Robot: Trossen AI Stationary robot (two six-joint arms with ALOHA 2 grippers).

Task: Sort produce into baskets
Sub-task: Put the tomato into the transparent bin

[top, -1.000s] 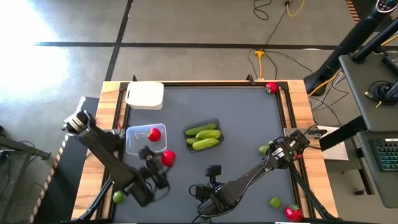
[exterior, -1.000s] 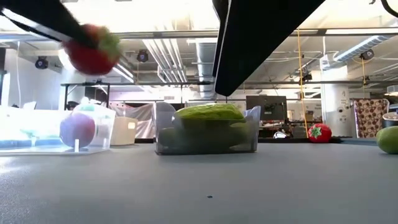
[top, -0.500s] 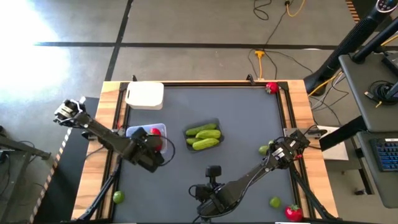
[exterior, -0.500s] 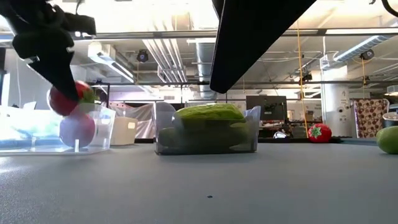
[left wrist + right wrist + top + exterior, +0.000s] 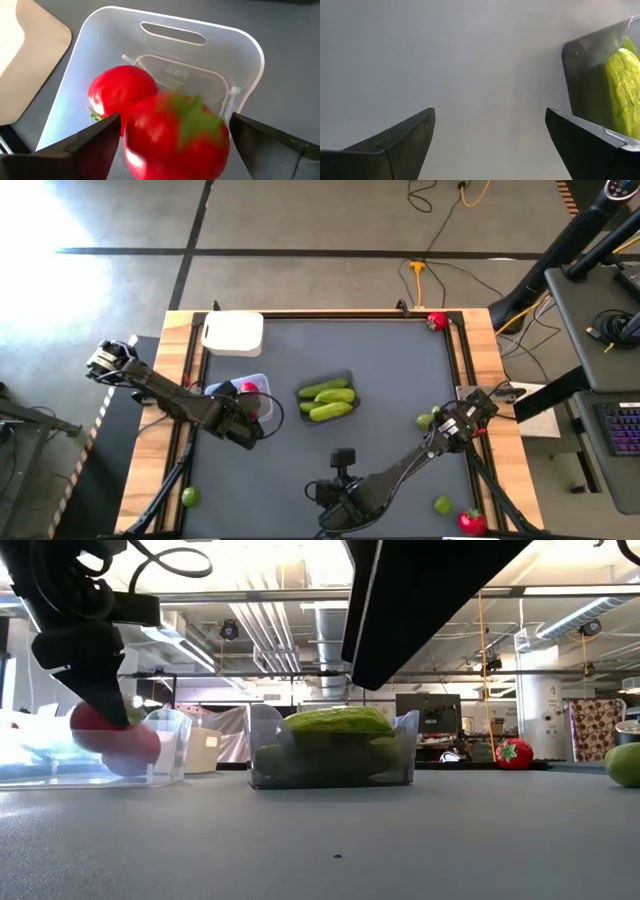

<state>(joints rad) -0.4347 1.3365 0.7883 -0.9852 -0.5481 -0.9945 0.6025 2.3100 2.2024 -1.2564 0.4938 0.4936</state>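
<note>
1. Fingers [image 5: 92,142] of the left gripper [image 5: 172,145] stand apart over the clear basket [image 5: 240,45], and the red fruit [image 5: 175,137] between them looks blurred, so I judge it is just let go and dropping in; whether the pads touch it, I cannot tell.
2. One other red fruit [image 5: 120,92] lies already inside this basket, so the reds are collected here.
3. Spread wide and holding nothing, the right gripper [image 5: 490,145] waits low over bare table, just beside the dark basket [image 5: 327,399], which holds the cucumbers [image 5: 330,411].
4. Near the far left corner the white basket [image 5: 233,333] shows nothing inside.
5. Not yet sorted: limes at [image 5: 190,497], [image 5: 442,504] and [image 5: 424,420], and red fruits at [image 5: 436,321] and [image 5: 472,523].
6. My guess is that the limes belong to the white basket.
</note>
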